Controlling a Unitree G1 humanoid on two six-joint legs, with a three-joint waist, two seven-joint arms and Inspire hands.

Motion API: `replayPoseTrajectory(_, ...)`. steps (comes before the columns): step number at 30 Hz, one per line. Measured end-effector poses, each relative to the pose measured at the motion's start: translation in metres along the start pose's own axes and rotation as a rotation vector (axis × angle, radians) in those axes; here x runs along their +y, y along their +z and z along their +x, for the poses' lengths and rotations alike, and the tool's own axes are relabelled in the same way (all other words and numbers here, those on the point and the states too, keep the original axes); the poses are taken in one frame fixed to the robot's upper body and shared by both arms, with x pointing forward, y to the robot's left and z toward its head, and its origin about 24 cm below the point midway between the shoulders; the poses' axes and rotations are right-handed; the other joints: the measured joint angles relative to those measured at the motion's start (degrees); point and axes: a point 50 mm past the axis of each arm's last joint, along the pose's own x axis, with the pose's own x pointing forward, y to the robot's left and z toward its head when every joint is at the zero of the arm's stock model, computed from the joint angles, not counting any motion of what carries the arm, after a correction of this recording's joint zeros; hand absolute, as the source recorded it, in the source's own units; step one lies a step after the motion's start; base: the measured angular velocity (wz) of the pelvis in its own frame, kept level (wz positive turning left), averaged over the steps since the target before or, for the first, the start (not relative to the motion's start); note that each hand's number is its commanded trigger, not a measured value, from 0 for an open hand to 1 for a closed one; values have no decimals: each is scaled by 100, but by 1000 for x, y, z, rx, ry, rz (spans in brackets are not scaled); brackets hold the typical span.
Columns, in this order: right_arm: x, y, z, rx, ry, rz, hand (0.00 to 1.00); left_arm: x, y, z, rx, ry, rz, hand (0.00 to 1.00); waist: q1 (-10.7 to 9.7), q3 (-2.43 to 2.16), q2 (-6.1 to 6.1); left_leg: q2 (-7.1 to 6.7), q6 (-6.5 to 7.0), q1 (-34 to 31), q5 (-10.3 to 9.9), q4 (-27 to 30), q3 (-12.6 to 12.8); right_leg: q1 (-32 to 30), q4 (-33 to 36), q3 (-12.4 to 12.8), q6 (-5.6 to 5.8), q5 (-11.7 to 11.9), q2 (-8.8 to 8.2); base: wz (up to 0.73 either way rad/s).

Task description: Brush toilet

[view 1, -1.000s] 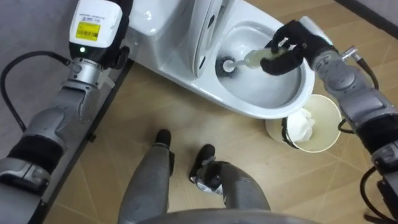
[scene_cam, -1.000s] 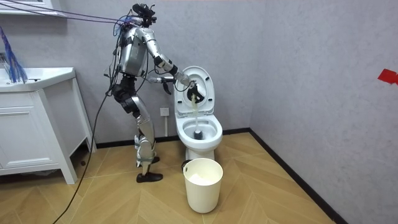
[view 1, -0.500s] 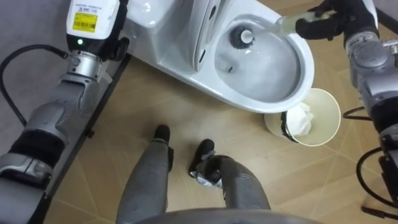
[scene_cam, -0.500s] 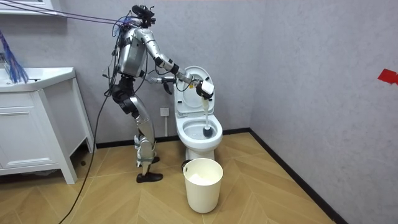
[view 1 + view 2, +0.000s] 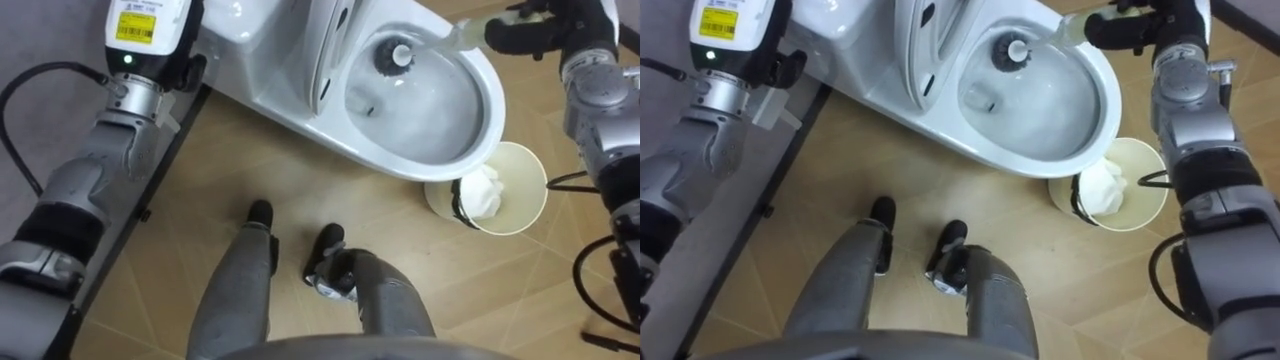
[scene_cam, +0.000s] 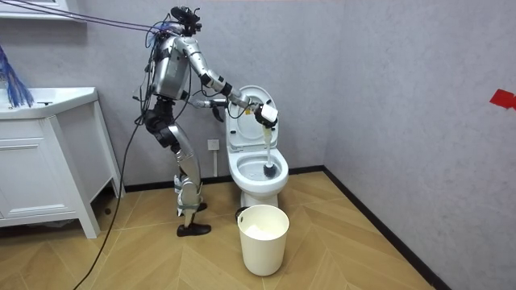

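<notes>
Silver-grey jointed arms, black cables, yellow-labelled white wrist housing.

Bright, even indoor light, diffuse, from overhead; no hard shadows anywhere. Room view: wall [image 6: 403,97] flat grey and evenly lit. There is a soft, faint shadow at the base of the bin [image 6: 263,242] and a darker patch under the cabinet [image 6: 40,185]. Eye views: toilet [image 5: 440,150] very bright white, close to blown out on the rim, with a soft sheen inside the bowl and no harsh glare. Brush [image 5: 400,55] head stands out dark against the bowl. Right hand [image 5: 535,32] black, curled on the brush handle, little surface detail. Floor [image 5: 270,160] has a mild shadow along the toilet's base. Wide-angle look: things at the frame edges are stretched.
</notes>
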Motion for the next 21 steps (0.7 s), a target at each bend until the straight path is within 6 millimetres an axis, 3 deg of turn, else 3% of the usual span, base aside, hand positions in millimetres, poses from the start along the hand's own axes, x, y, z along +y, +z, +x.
replayPoseTrajectory(4,26,-1,-4,-23,111,-98,100,-4,0,-1,5,-35,3,0,20,13,130,-1,-6,104,-1,-51,-32,128,-109,-45,-4,4,14,4)
replayPoseTrajectory(7,49,-12,-16,-37,237,-241,100,-10,9,0,14,-70,-28,0,169,-14,265,-13,-6,201,0,-140,-11,190,-107,-25,8,-5,1,-2)
replayPoseTrajectory(9,59,-17,-24,-59,294,-311,100,-13,10,-2,17,-90,-37,0,261,-58,336,-3,-14,220,1,-154,0,191,-140,-19,4,-15,12,-2)
replayPoseTrajectory(14,72,-17,-37,-120,396,-438,100,-26,8,-12,44,-146,-47,0,306,-105,390,3,-33,546,-5,-348,82,449,-233,24,-5,-28,19,-2)
replayPoseTrajectory(15,77,-18,-41,-127,431,-451,100,-30,7,-16,58,-168,-53,0,301,-151,400,8,-37,655,-8,-402,112,558,-315,31,-1,-31,34,-7)
replayPoseTrajectory(16,78,-19,-43,-128,447,-451,100,-32,6,-19,65,-179,-59,0,302,-157,402,11,-40,719,-11,-425,121,618,-334,38,0,-32,40,-6)
replayPoseTrajectory(21,83,-29,-55,-111,547,-462,100,-43,-2,-35,121,-259,-84,0,300,-274,386,72,-86,1116,-42,-581,129,992,-529,54,-7,-21,118,-6)
